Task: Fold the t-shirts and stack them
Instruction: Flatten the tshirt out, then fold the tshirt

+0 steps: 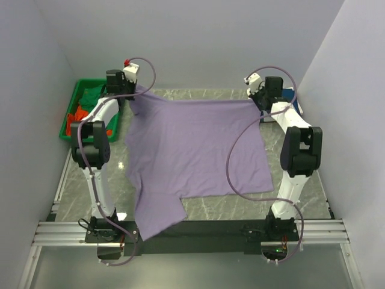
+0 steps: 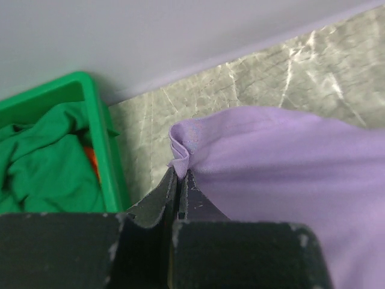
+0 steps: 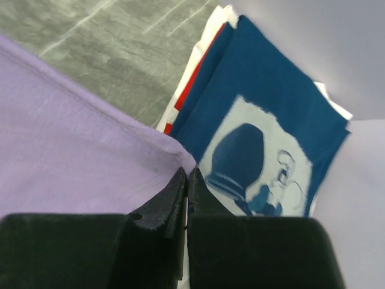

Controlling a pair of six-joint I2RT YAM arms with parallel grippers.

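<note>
1. I count one lavender tee (image 1: 192, 150): plain, spread across the tabletop (image 1: 240, 208), one sleeve over the near edge.
2. Two tools: left tool (image 2: 180, 180) and right tool (image 3: 187, 180) each pinch a far corner.
3. Farthest: one green bin (image 2: 99, 132) on the left, holding one green tee (image 2: 42, 162) and one orange tee (image 2: 91, 159). One folded navy tee (image 3: 271, 102) with a print on the right.

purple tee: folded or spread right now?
Spread: the lavender t-shirt is opened out full-width, left gripper and right gripper pinching its far corners.
</note>
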